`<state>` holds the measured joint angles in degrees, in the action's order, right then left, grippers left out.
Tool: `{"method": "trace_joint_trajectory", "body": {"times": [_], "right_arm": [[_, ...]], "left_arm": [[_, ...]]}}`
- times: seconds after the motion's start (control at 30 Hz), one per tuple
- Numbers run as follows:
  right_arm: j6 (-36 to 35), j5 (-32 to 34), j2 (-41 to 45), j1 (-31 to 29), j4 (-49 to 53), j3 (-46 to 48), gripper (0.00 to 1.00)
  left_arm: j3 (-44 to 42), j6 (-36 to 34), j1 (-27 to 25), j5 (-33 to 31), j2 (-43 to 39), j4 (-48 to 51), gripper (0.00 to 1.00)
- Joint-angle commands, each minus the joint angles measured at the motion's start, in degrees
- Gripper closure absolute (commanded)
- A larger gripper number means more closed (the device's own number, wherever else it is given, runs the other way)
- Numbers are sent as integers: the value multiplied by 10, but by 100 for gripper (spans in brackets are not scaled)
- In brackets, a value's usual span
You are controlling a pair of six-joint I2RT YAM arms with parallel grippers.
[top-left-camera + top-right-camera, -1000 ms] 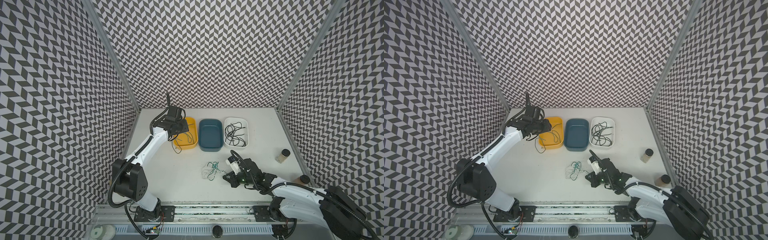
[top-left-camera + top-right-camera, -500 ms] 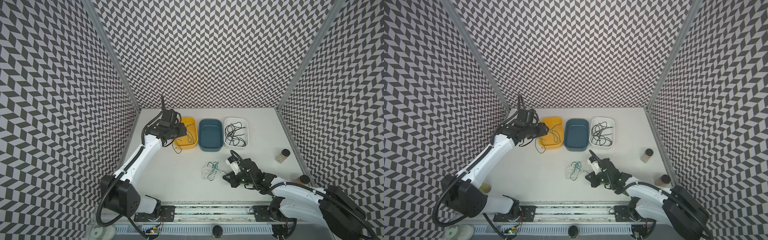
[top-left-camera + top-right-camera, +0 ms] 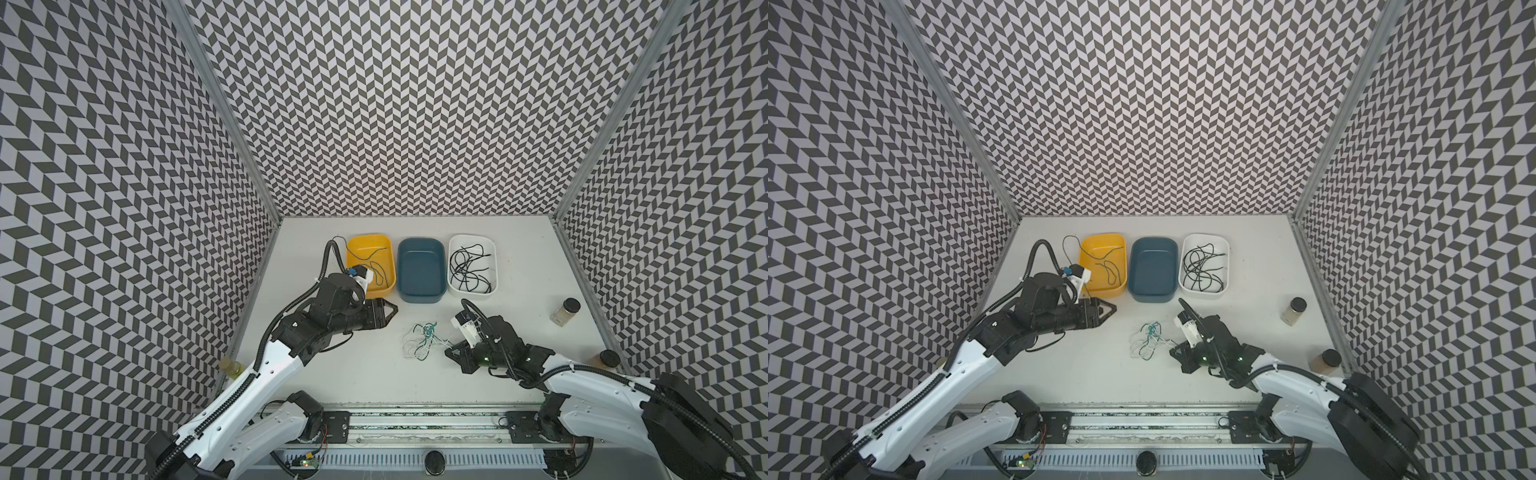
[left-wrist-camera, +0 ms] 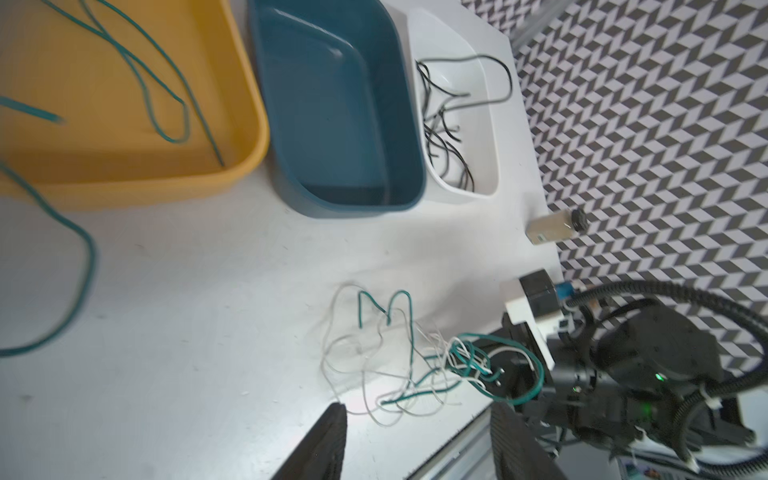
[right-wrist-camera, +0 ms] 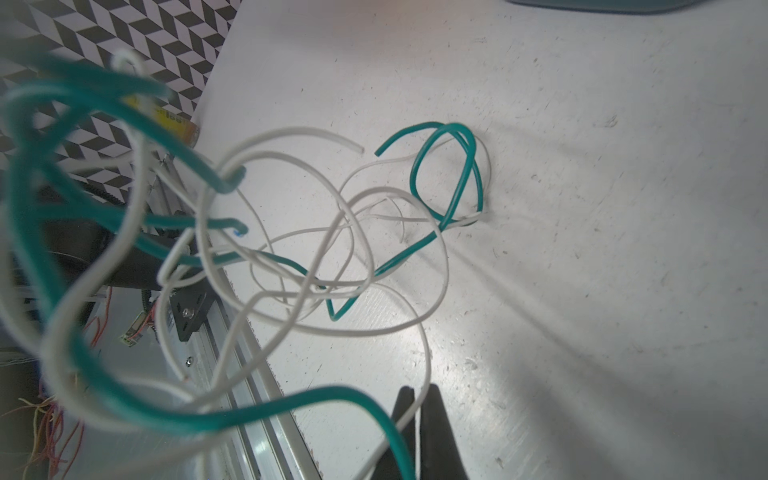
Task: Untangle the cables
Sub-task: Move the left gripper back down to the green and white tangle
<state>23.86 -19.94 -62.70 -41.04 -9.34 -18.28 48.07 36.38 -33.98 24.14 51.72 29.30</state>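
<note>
1. The left gripper hangs over the table, just on the near side of the yellow tray. Its jaws stand apart with nothing between them, which the left wrist view also shows.
2. The right gripper sits low at the near right, its jaws pressed together on strands of the tangle.
3. The tangle is made of white and green cables looped through one another. It lies mid-table between the two grippers, on the near side of the blue tray, and its right end is drawn up to the right gripper's tips.
4. Three trays line the far side, left to right: yellow tray, blue tray, white tray.
5. A green cable lies in the yellow tray, and a loose green strand shows just left of it. Black cables lie coiled in the white tray.
6. A jar stands at the right, well apart from the trays.
</note>
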Motion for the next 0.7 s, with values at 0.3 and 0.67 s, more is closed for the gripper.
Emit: {"method": "trace_joint_trajectory", "body": {"times": [0.3, 0.67], "right_arm": [[-14, -6, -20, -3, -17, -23, 100], [-15, -14, -15, -3, -19, -19, 100]], "left_arm": [[47, -11, -191, -46, 70, -62, 40], [70, -39, -195, -118, 116, -1, 48]]}}
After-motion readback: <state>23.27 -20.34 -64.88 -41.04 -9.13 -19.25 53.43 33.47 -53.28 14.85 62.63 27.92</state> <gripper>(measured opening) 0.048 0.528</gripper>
